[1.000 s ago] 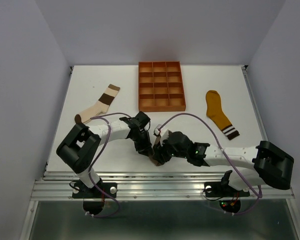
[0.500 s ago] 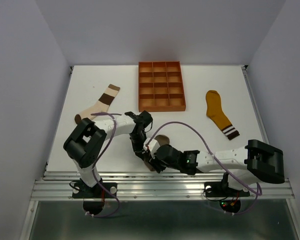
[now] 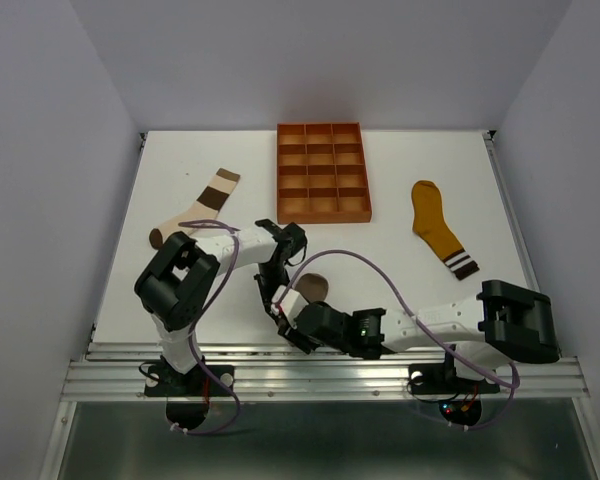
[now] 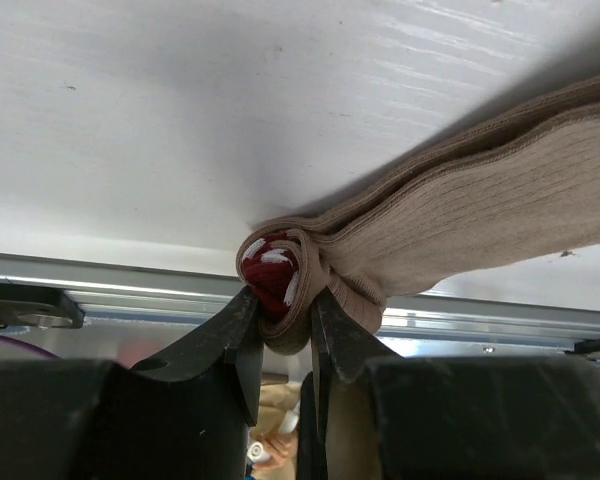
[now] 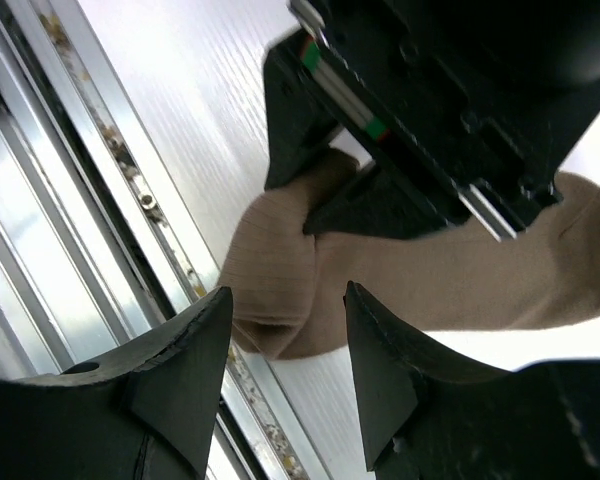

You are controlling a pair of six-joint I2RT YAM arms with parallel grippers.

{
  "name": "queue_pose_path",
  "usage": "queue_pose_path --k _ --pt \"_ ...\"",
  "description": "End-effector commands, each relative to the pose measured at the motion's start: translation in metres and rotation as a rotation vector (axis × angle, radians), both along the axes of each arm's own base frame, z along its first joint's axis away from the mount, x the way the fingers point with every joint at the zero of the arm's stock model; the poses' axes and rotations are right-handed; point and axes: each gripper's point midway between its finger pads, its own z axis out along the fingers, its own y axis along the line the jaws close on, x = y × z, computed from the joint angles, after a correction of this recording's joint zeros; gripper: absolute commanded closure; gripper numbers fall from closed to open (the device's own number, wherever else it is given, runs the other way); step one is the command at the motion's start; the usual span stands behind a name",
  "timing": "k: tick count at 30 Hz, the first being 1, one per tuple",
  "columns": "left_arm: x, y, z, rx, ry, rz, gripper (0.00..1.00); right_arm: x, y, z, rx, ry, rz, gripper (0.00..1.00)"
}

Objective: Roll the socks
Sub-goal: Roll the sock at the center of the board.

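Having been dragged nearer, taupe sock (image 4: 460, 220) is clamped at cuff by L gripper (image 4: 285, 300); R gripper (image 5: 288, 292) hold unclear; roll just begun.

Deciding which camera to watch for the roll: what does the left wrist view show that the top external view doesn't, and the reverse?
Left wrist only: the taupe sock has its maroon-and-white cuff rolled up tight and pinched in the left gripper. Top external only: the colour-blocked sock, the mustard sock and the orange tray. Both: the taupe sock lying on the white table by its near edge.
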Motion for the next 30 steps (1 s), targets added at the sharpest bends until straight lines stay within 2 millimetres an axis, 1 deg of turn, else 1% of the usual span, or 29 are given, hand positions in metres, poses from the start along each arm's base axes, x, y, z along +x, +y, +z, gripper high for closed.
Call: queue_pose_path --k 1,5,7,8,10,13,16,18,19,25,30 --pt "-0.001 0.011 0.003 0.093 0.006 -0.002 1.00 -0.003 0.026 0.021 0.067 -0.017 0.012 0.46" --pt "-0.004 0.014 0.001 0.120 0.020 0.006 1.00 -0.004 0.031 0.018 0.075 0.007 -0.007 0.46" --pt "-0.005 0.015 0.000 0.130 0.029 0.013 1.00 -0.010 0.035 0.017 0.082 0.024 0.007 0.46" --pt "-0.005 0.015 -0.001 0.133 0.033 0.016 1.00 -0.010 0.036 0.017 0.084 0.025 0.006 0.46" --pt "-0.004 0.013 -0.002 0.129 0.036 0.023 1.00 -0.013 0.037 0.013 0.071 0.024 0.006 0.46" --pt "-0.006 0.011 -0.004 0.127 0.049 0.023 1.00 -0.009 0.037 0.007 0.053 0.019 -0.016 0.47" --pt "-0.008 0.011 -0.006 0.130 0.062 0.027 1.00 -0.015 0.040 0.004 0.044 0.015 -0.007 0.47" --pt "-0.007 0.011 -0.006 0.132 0.060 0.027 1.00 -0.014 0.040 0.002 0.034 0.008 -0.004 0.47" --pt "-0.007 0.010 -0.006 0.130 0.064 0.028 1.00 -0.018 0.041 0.000 0.027 0.008 0.001 0.47" --pt "-0.005 0.008 -0.005 0.126 0.059 0.032 1.00 -0.011 0.038 -0.007 0.002 -0.012 -0.040 0.49" --pt "-0.007 0.007 -0.006 0.124 0.069 0.038 1.00 -0.004 0.032 -0.023 -0.058 -0.031 -0.086 0.52"
